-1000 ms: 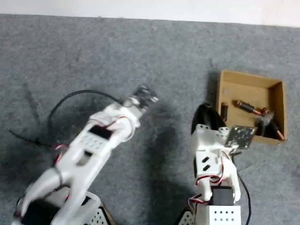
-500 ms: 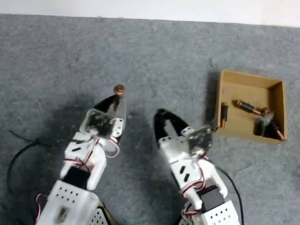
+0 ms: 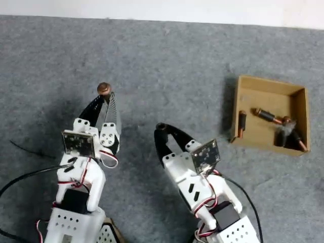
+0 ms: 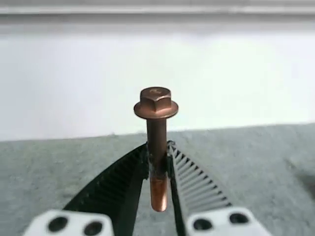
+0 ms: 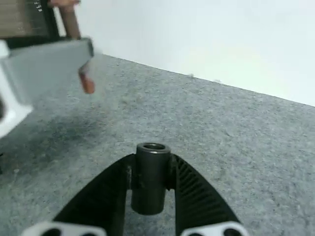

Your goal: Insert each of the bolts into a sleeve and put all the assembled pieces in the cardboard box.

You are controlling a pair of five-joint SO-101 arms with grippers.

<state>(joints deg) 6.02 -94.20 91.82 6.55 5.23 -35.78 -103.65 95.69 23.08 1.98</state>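
Copper bolt [image 4: 156, 123] is standing upright, left jaws gripping its shank. Right jaws are clamping the black sleeve [image 5: 150, 177], bore upward. Both arms are swinging together over the surface [image 3: 177, 61], so insertion is nearing. Box [image 3: 263, 96] is holding finished pieces [image 3: 268, 116].

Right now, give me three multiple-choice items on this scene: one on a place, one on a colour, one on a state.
1. Where do the assembled pieces lie?
A. in the box
B. on the carpet
C. in a tray

2. The bolt in the left gripper is:
A. blue
B. copper
C. white

3. The right gripper is:
A. open and empty
B. shut on a bolt
C. shut on the sleeve

Answers:
1 A, they rest on the box floor.
2 B, its head and shank show copper.
3 C, its jaws clamp the dark sleeve.
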